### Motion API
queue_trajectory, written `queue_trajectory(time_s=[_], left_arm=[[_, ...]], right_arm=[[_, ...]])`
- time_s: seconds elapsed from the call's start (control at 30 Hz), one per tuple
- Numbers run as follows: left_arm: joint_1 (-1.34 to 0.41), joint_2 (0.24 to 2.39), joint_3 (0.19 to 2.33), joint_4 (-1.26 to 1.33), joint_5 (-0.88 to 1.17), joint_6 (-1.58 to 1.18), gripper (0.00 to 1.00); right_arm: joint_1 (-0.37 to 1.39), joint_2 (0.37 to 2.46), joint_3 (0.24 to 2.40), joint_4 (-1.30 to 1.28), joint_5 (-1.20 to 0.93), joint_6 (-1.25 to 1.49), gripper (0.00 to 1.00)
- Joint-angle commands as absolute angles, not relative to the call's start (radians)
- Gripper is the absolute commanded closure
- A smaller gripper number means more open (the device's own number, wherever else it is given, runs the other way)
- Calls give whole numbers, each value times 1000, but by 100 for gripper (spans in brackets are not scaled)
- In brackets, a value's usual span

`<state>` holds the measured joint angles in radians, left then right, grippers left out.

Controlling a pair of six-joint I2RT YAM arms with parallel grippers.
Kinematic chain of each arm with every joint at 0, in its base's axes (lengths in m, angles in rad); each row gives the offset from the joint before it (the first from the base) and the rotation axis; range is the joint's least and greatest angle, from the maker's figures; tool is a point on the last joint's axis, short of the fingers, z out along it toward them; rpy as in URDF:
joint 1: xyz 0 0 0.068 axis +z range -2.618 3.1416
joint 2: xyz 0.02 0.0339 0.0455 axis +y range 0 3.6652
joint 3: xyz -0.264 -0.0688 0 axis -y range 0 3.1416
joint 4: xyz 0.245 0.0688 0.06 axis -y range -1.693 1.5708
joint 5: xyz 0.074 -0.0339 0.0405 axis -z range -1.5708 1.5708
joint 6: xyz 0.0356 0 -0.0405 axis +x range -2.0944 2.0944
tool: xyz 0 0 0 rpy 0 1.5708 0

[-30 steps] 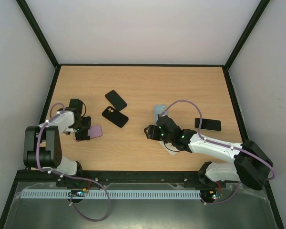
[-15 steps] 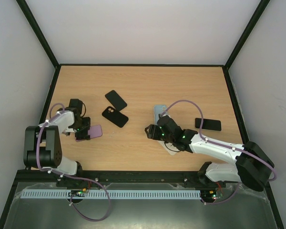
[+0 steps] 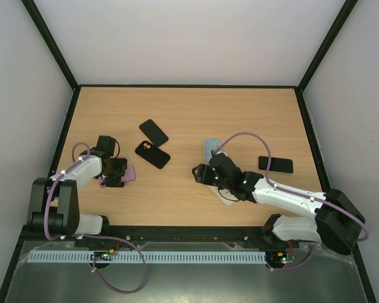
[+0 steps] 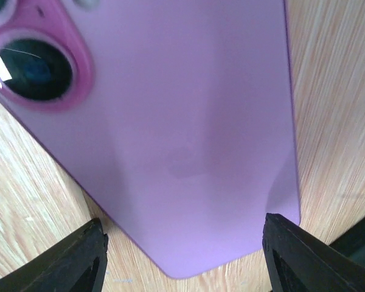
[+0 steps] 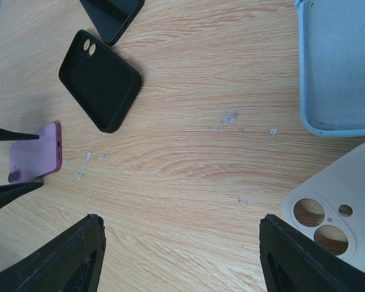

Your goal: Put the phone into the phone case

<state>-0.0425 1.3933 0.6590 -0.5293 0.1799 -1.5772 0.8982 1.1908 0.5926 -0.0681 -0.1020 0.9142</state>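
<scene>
Top external first: the purple phone (image 3: 129, 172) lies flat on the wooden surface (image 3: 177, 113) at lower left. The left end effector (image 3: 115, 173) is right down over its left end. Just right of it, toward centre, is a black case (image 3: 152, 154), with a black phone (image 3: 153, 132) just above that. The right end effector (image 3: 199, 173) hovers low at mid-frame, well apart from the purple phone. A light blue case (image 3: 211, 149) sits just above it, and a cream case (image 3: 227, 197) peeks out from under the right arm. Another black phone (image 3: 276, 165) rests far right.

Left wrist now: the purple phone (image 4: 188, 121) fills the frame, back up, its camera lens (image 4: 36, 70) at upper left. The left end effector (image 4: 182, 243) has its two dark fingertips (image 4: 79, 258) spread either side of the phone's rounded end. I cannot tell whether they are pressing its edges or only straddling it.

Right wrist: the right end effector (image 5: 179, 243) stands wide open with nothing between its fingers (image 5: 73, 261), only bare surface (image 5: 201, 152). The black case (image 5: 100, 79) is at upper left and the black phone (image 5: 112, 12) is clipped by the top edge. The purple phone (image 5: 36, 152) is far left, between the other arm's dark fingers. The light blue case (image 5: 340, 67) is at upper right, hollow side up. The cream case (image 5: 334, 225) is at lower right, its camera cut-outs showing.
</scene>
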Motion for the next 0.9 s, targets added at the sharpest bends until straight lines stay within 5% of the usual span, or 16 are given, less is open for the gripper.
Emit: queue_trajectory(time_s=[0.0,0.63,0.87], left_arm=[[-108,1388,563,-525,209,-1558,44],[-397,1248,481,-438,250,-1507,45],[-285,1205,548,-581,54,-1534,23]], right_arm=[[909,1172,570,-43,-87,941,32],[950,1471,691,187,-225,898,35],[967,1547,767,176,-229,895,36]])
